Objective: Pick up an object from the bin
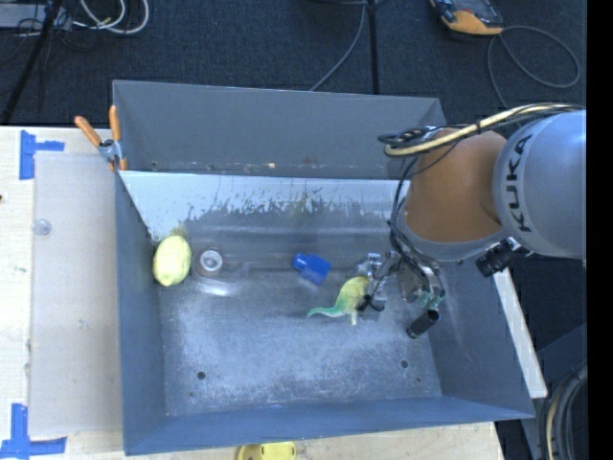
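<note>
Logged the gripper (381, 287) low in the right half of the grey metal bin (287, 391), under the orange-covered wrist (450, 199) on the right side. Could not tell its state, spread or closed, from this angle, with the tip crowded by dark hardware and cables. Found a small green-and-yellow toy figure (342, 301), lizard- or dinosaur-like, lying flat on the bin floor right of centre, yellowish body end touching or just beside the gripper tip, thin green tail pointing left. Could not confirm any grasp on it. Noted a blue cap-shaped piece (311, 268) near, up and left of the toy figure, apart from it. Noted a clear cup-like item (209, 261) and a yellow-green lemon-shaped object (171, 260) well apart near the left wall, just beside each other. Judged the toy figure light, probably rubbery or soft plastic, bendable at tail and limbs, unlikely to break, likely to twist or slip out if pinched by a thin part. Judged the thicker yellowish trunk the best place to take hold, across its narrow width, with jaws astride the body rather than the tail. Flagged the low profile against the floor: little height to grip, some risk of scraping metal or nudging the toy figure aside.
</note>
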`<state>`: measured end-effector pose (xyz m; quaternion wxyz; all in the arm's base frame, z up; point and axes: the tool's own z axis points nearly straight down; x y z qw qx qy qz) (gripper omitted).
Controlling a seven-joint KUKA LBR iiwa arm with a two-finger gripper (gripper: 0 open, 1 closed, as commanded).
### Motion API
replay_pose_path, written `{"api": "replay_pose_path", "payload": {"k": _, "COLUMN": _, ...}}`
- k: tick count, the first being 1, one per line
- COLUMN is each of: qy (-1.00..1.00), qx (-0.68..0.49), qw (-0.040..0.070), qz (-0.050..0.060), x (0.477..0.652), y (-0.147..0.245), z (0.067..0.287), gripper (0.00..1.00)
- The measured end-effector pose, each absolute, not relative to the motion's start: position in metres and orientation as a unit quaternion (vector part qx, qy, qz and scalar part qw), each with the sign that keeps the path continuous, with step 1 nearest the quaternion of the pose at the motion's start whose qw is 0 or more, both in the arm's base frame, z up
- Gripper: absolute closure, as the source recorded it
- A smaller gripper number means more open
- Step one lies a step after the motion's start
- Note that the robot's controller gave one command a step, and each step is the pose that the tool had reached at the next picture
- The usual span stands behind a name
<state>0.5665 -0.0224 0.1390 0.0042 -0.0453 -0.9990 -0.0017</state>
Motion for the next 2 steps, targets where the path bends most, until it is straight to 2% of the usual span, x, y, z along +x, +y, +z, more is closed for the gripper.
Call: {"api": "replay_pose_path", "payload": {"k": 2, "qy": -0.999, "qx": -0.045, "qw": 0.005, "qz": -0.002, "x": 0.5663, "y": -0.0224, "z": 0.1528, "gripper": 1.00}}
